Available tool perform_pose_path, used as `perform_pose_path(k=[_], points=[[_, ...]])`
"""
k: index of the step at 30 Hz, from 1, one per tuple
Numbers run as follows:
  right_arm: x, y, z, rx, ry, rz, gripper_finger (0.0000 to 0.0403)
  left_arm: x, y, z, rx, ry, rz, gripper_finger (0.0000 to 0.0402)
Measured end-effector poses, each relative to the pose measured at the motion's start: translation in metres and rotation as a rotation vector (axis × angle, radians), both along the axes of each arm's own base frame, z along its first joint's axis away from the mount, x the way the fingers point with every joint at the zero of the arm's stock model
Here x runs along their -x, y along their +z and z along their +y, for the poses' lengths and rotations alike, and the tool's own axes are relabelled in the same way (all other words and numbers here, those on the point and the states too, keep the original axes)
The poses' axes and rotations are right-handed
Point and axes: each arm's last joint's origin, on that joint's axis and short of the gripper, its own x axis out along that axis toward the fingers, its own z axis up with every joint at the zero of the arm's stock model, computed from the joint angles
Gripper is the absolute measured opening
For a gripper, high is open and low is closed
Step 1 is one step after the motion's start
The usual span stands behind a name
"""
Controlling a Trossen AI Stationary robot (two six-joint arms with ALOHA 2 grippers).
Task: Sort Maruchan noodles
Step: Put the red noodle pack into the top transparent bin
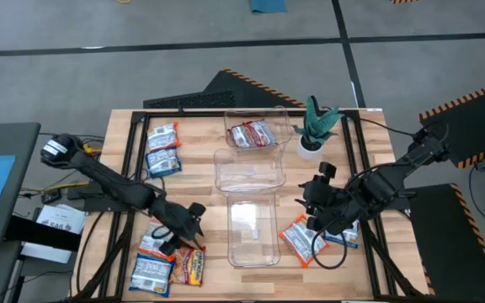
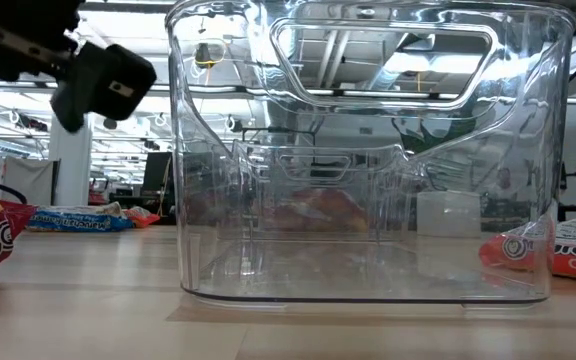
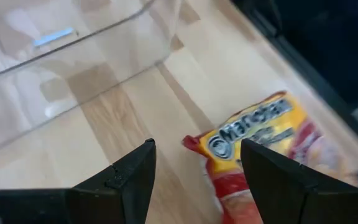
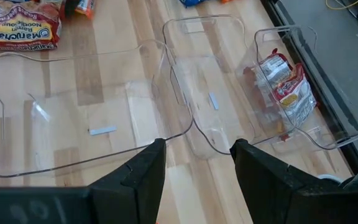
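A: Where is the left gripper [image 1: 188, 229]?
B: Over the orange noodle packet [image 3: 260, 134] at the near left, fingers apart, holding nothing.
A: And the right gripper [image 1: 317, 210]?
B: Open too, beside the near clear bin [image 1: 251, 231]. Two red packets lie in the far bin [image 1: 258, 129].

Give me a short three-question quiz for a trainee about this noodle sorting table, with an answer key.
1. True or false: the far clear bin already holds two red-and-white Maruchan packets.
2. Multiple choice: the left gripper is over A) a potted plant, B) an orange Maruchan packet, C) a keyboard.
3. Fill in: both the middle bin and the near bin are ____.

Key: 1 true. 2 B, with open jaws, nothing held. 3 empty. The right gripper, also open, waits near packets by the near bin.
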Motion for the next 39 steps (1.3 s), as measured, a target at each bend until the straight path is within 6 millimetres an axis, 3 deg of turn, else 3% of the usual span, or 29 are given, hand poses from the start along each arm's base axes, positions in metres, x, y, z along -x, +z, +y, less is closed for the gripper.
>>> perform_pose_path(k=[4, 11, 23, 26, 31, 39], points=[[0.0, 0.0, 0.0, -0.001, 0.0, -0.001, 0.0211, -0.008, -0.017, -0.008, -0.102, -0.037, 0.029, 0.0217], [0.0, 0.0, 0.0, 0.0, 0.0, 0.0, 0.0211, -0.018, -0.04, -0.014, -0.118, -0.066, 0.121, 0.0217], [0.0, 0.0, 0.0, 0.001, 0.002, 0.001, 0.0211, -0.022, -0.053, -0.019, -0.068, -0.111, 0.17, 0.0209], [0.0, 0.0, 0.0, 0.001, 0.001, 0.001, 0.0211, -0.022, -0.053, -0.018, -0.079, -0.104, 0.172, 0.0166], [0.0, 0.0, 0.0, 0.001, 0.001, 0.001, 0.0211, -0.023, -0.052, -0.01, -0.096, -0.099, 0.173, 0.0023], [0.0, 0.0, 0.0, 0.001, 0.001, 0.0, 0.0211, -0.021, -0.027, 0.02, -0.113, -0.012, 0.146, 0.0]])
